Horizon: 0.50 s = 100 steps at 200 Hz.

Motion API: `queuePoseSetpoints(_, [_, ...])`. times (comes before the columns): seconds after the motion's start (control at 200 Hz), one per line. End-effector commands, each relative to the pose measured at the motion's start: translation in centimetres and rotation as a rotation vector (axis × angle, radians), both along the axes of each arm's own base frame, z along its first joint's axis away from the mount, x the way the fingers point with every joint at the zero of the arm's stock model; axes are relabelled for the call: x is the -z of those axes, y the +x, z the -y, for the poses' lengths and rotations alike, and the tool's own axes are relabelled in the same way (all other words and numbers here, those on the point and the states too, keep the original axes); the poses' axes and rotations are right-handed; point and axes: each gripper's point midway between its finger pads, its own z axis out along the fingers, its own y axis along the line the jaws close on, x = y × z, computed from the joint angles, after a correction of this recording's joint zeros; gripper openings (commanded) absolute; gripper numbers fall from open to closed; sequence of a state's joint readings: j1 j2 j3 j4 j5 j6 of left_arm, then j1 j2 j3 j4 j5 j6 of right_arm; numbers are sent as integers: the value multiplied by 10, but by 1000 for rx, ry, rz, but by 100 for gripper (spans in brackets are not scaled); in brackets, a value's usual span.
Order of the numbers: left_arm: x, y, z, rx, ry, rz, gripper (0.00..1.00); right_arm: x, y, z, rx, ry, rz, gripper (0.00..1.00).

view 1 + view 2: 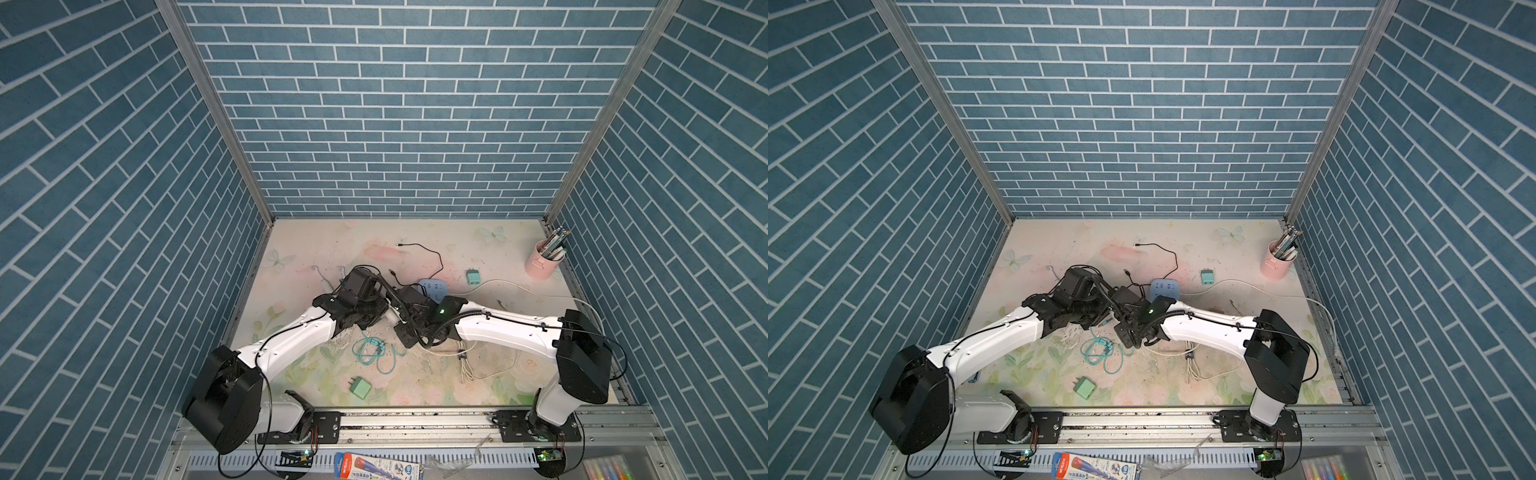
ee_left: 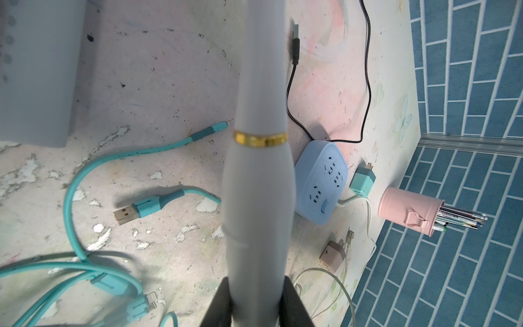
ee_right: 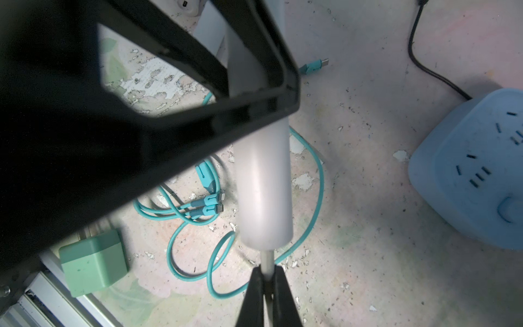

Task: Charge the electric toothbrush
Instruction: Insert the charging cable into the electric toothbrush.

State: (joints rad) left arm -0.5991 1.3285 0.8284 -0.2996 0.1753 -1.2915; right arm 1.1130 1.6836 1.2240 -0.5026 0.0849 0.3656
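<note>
While the left fingers (image 2: 219, 305) clamped the toothbrush (image 2: 257, 184) above the counter (image 2: 169, 70), the closed right fingers (image 3: 253, 297) pinched a thin connector (image 3: 267, 259) at its base; misaligned pushing risked bending it or twisting the handle loose.

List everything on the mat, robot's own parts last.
toothbrush: one, pale grey and gold, held above mat
grey piece: one, thin, at toothbrush's blunt end
power strip: one, blue, centre
teal cable: one, coiled, front centre
black cable: one, behind strip
white cable: one, right of strip
teal adapter: one, beside strip
green adapter: one, front
beige adapter: one, near white cable
cup: one, pink, holding pens, rear right corner
left gripper: black, shut on toothbrush
right gripper: black, shut on grey piece
</note>
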Motion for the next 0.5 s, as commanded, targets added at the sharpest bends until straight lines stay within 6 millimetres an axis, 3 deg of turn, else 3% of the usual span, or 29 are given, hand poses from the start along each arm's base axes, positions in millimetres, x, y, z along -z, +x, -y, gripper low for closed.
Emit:
queuePoseSetpoints(0.0, [-2, -19, 15, 88, -29, -35, 0, -40, 23, -20, 15, 114, 128, 0])
queuePoseSetpoints(0.495, [3, -27, 25, 125, -26, -51, 0, -61, 38, -26, 53, 159, 209, 0])
